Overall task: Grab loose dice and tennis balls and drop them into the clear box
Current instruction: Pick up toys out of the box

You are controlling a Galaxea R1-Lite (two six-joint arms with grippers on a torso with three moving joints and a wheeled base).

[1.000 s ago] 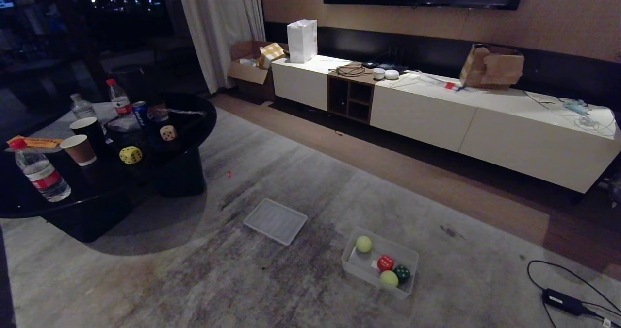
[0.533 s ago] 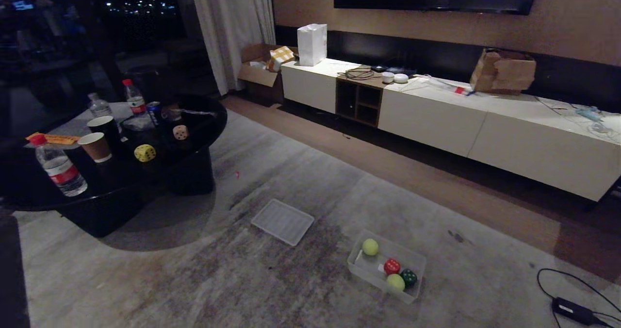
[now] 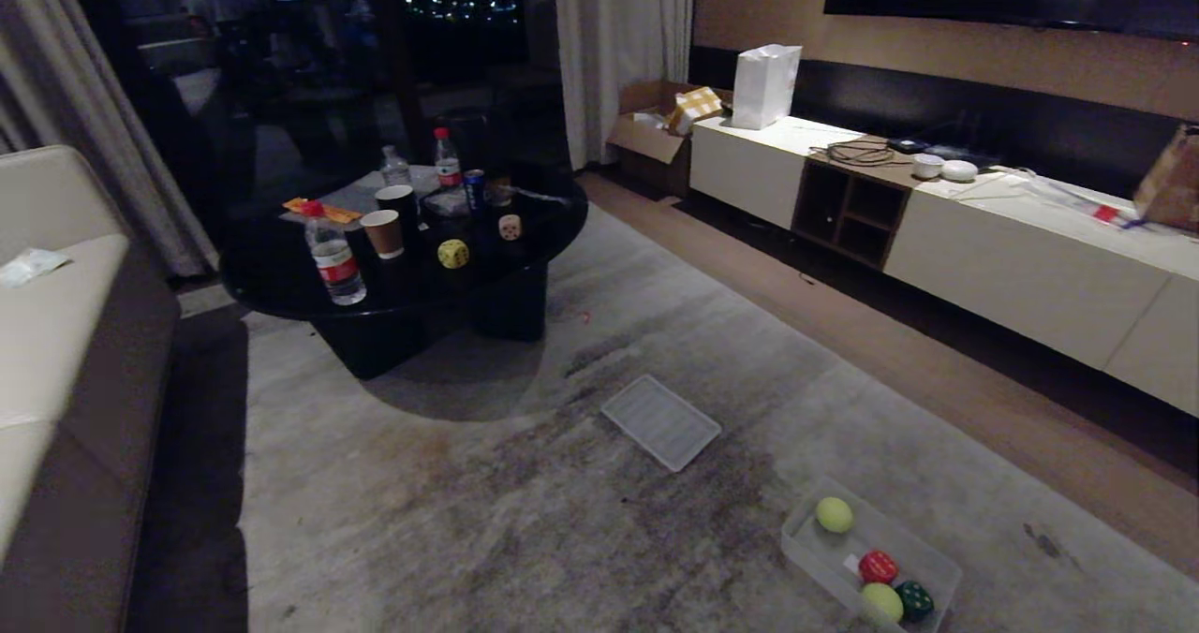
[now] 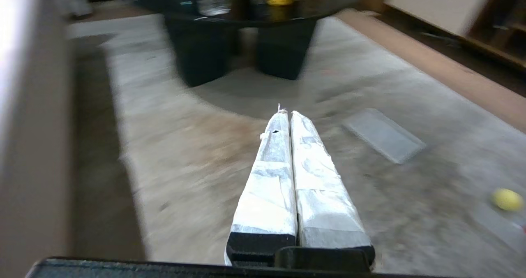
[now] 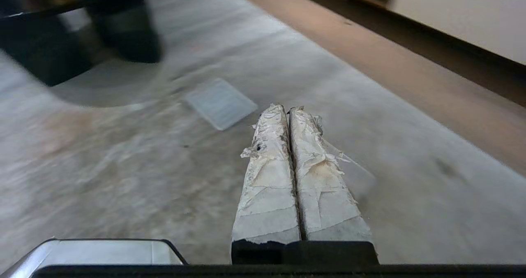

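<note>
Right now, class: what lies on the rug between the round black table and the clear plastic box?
In the head view, the flat ribbed lid lies there.

Clear whitish box [image 3: 937, 572] on grey, dark-mottled carpet [image 3: 525, 521]: two yellow-green balls [image 3: 834, 514], a red die [image 3: 878, 566] with pale dots, a dark green die [image 3: 914, 600] with pale dots. Ribbed whitish lid [image 3: 661, 422] on the same carpet. On the glossy black table [image 3: 281, 282], near its front edge: yellow die [image 3: 453, 254] with dark dots, tan die [image 3: 510, 228] with dark dots, brown cup [image 3: 382, 233], red-capped, red-labelled bottle [image 3: 332, 257]; both grippers' fingers [image 4: 283, 175] wrapped in white tape.
</note>
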